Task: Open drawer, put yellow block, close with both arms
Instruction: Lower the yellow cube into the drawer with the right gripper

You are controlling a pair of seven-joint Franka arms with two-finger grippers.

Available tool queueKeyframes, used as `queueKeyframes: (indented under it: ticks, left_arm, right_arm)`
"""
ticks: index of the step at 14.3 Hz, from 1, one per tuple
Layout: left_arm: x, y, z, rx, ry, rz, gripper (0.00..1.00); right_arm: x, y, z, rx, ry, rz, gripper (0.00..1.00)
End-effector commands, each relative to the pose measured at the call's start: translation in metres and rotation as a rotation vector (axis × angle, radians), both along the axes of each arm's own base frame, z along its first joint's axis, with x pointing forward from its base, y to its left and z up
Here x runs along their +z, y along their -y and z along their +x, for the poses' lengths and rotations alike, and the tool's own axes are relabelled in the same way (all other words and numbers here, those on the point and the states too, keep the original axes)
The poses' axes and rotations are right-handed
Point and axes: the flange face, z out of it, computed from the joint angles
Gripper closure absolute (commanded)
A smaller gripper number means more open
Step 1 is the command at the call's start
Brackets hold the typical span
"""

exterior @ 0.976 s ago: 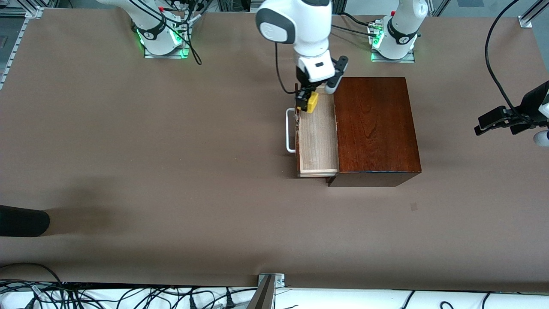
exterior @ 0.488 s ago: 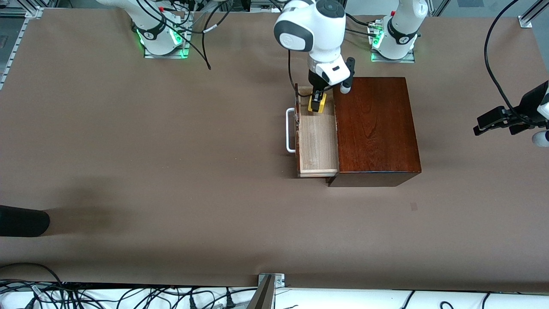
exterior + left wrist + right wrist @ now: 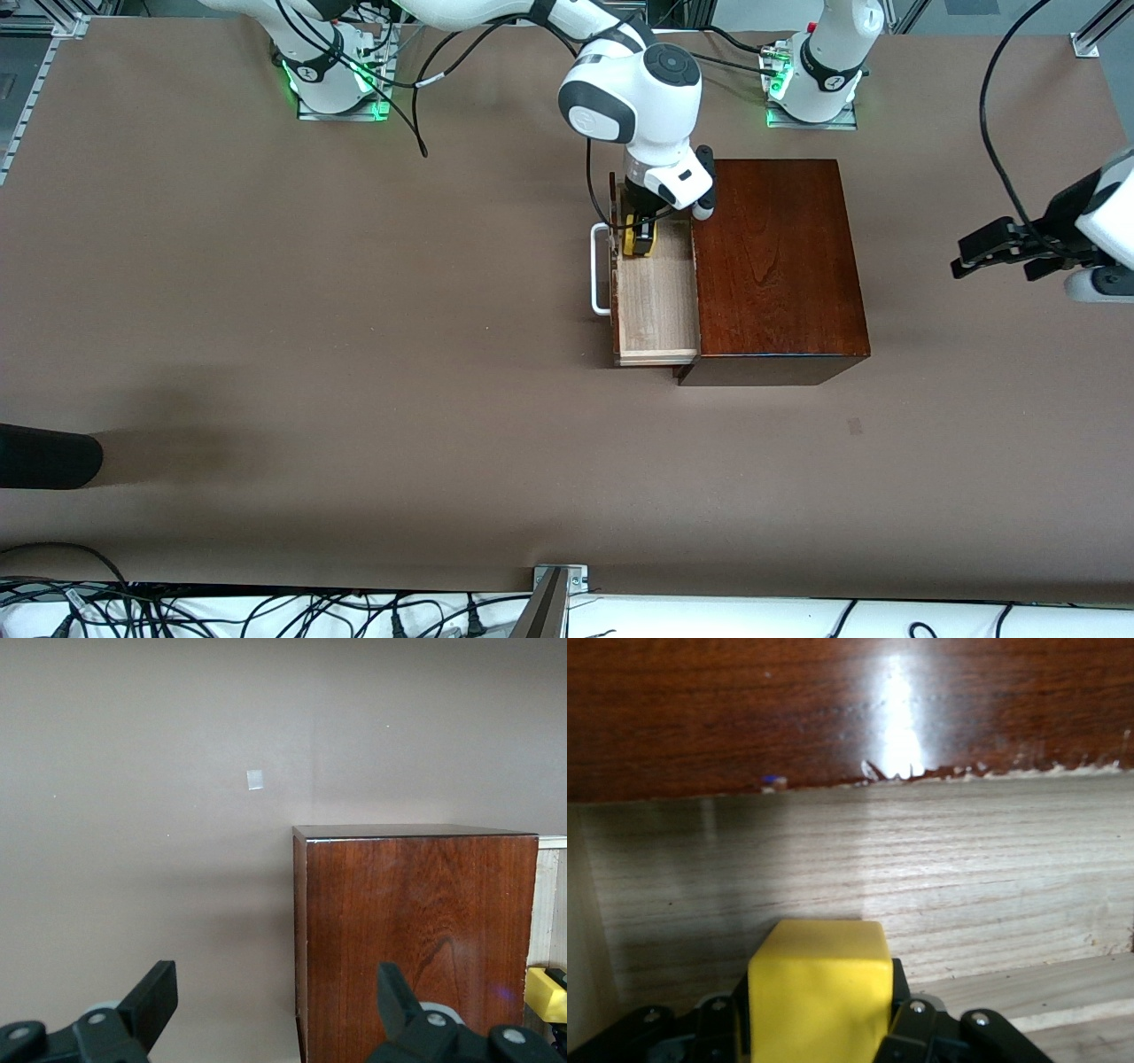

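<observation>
Right gripper [image 3: 640, 237] clamps the yellow block [image 3: 640, 239] low inside the open drawer [image 3: 656, 301], at the end toward the robots' bases | left gripper [image 3: 992, 251] waits spread wide, empty, over bare table | risk: release crooked and your block may catch the drawer wall, near the handle [image 3: 600, 270] | brown table [image 3: 354, 354], cables along the front edge.

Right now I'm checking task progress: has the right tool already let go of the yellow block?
No: the right tool is shut on the yellow block, holding it inside the open drawer.
</observation>
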Motion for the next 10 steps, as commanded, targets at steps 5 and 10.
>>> queueKeyframes:
  ticks: [5, 10]
  left_arm:
    - [-0.001, -0.003, 0.009, 0.005, 0.001, -0.024, 0.0]
    - [-0.003, 0.001, 0.01, -0.014, -0.003, -0.02, 0.0]
  right_arm:
    - [-0.012, 0.002, 0.008, 0.066, -0.002, 0.016, 1.0]
    - [-0.021, 0.003, 0.011, 0.075, 0.01, 0.052, 1.0]
